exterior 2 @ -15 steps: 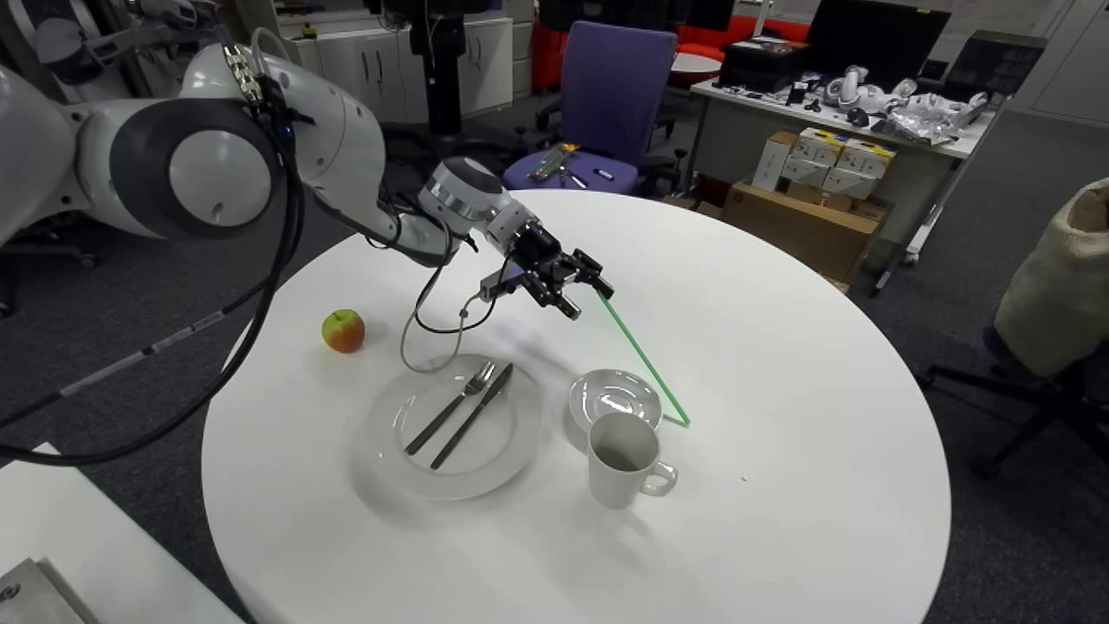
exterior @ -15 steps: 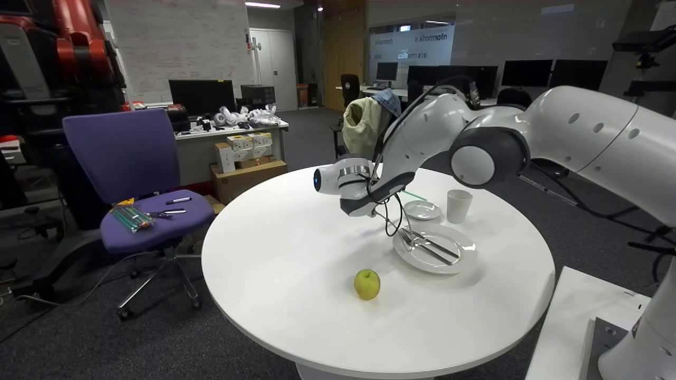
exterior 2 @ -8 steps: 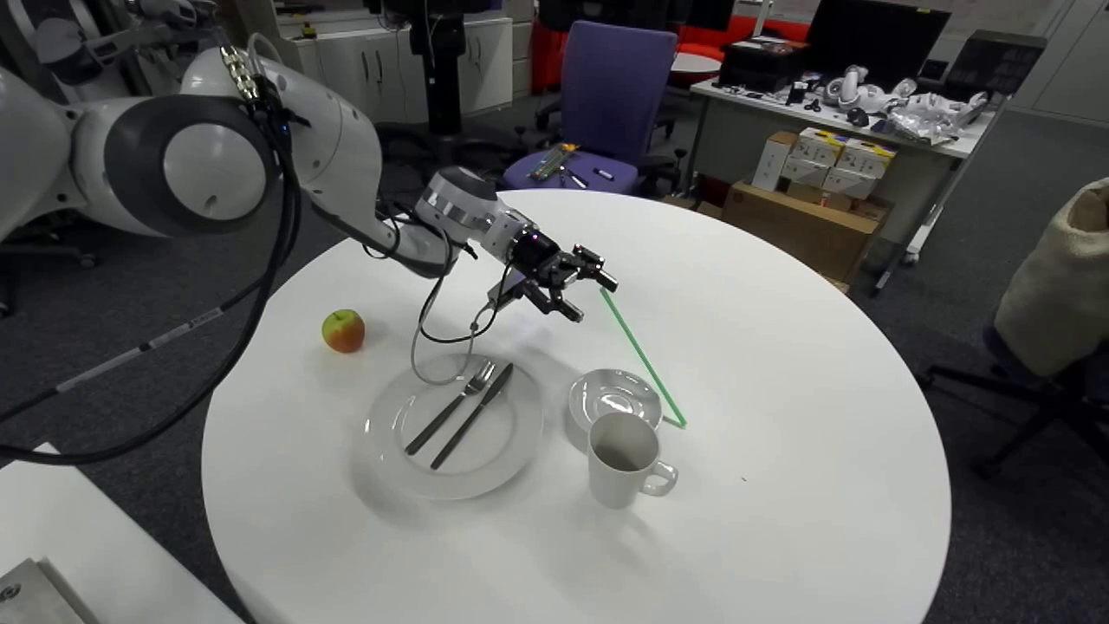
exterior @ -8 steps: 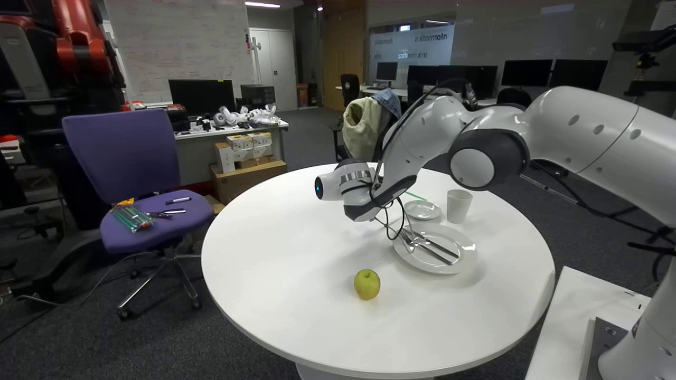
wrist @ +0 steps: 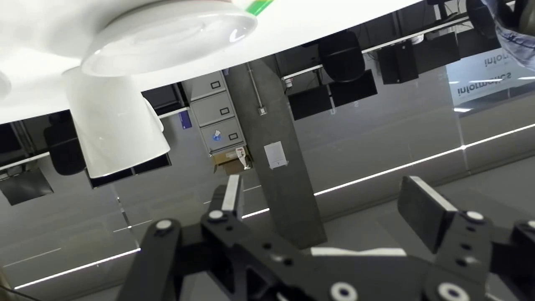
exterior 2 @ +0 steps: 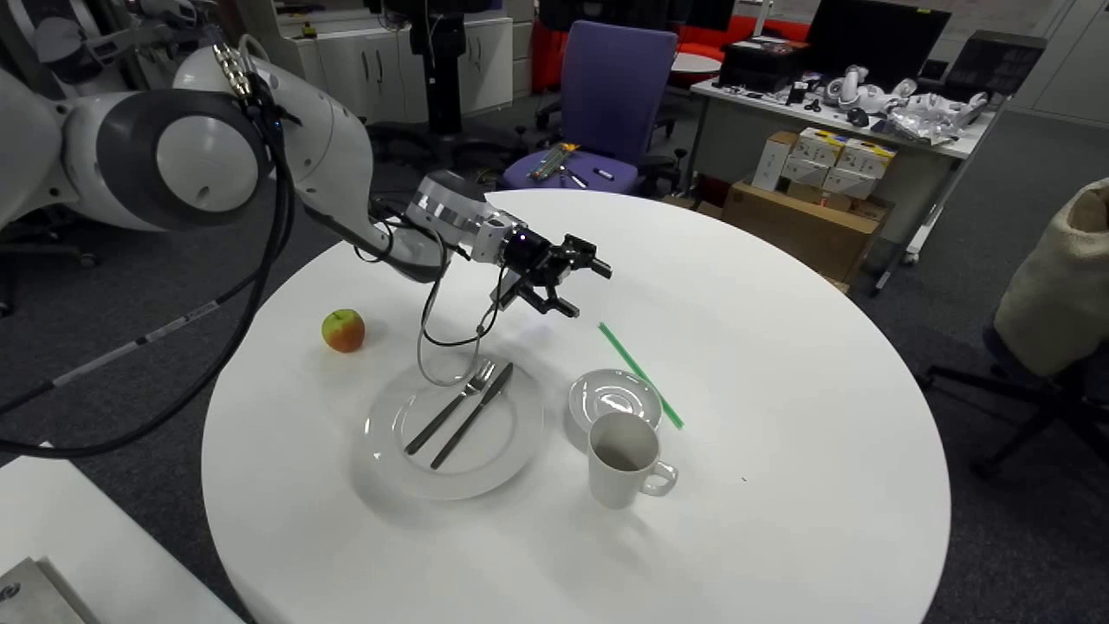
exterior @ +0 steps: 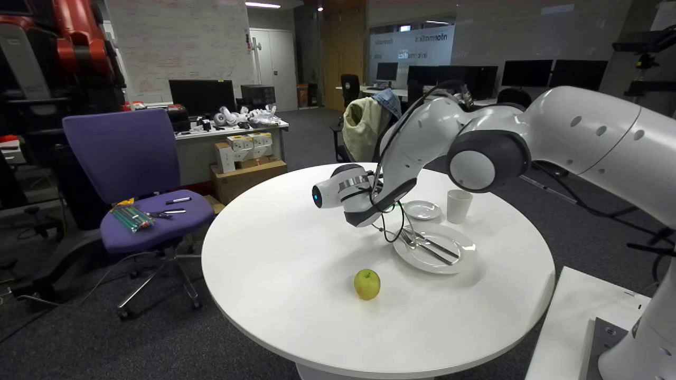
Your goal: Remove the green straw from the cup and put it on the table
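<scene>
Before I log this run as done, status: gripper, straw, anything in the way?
Gripper open, nothing held. Straw out of cup, down on table. Saucer close beside it; contact unclear.

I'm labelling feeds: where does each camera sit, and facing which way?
In an exterior view: raised beside the table, facing down across it; arm at picture right.
In an exterior view: also raised, facing down over the cup; arm at picture left, open gripper visible.
Wrist view: wrist-mounted, facing past spread fingers toward the cup; picture upside down.
Both exterior views share table, cup, apple.
</scene>
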Tool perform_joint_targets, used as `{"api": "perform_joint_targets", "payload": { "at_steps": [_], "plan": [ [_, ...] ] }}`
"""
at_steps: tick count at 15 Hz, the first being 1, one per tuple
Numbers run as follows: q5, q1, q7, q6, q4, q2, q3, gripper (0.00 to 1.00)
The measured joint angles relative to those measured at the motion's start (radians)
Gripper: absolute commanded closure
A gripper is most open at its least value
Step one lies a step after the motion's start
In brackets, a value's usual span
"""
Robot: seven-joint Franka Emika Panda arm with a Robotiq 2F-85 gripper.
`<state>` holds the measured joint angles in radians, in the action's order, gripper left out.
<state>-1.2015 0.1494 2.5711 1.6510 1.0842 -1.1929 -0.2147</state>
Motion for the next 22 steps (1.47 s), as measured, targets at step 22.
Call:
{"api": "perform_joint_targets", "payload": {
  "at_steps": [22],
  "plan": [
    [0.072, -0.202, -0.106, 1.171, 0.825, 0.817, 0.115, 0.0]
  ]
}}
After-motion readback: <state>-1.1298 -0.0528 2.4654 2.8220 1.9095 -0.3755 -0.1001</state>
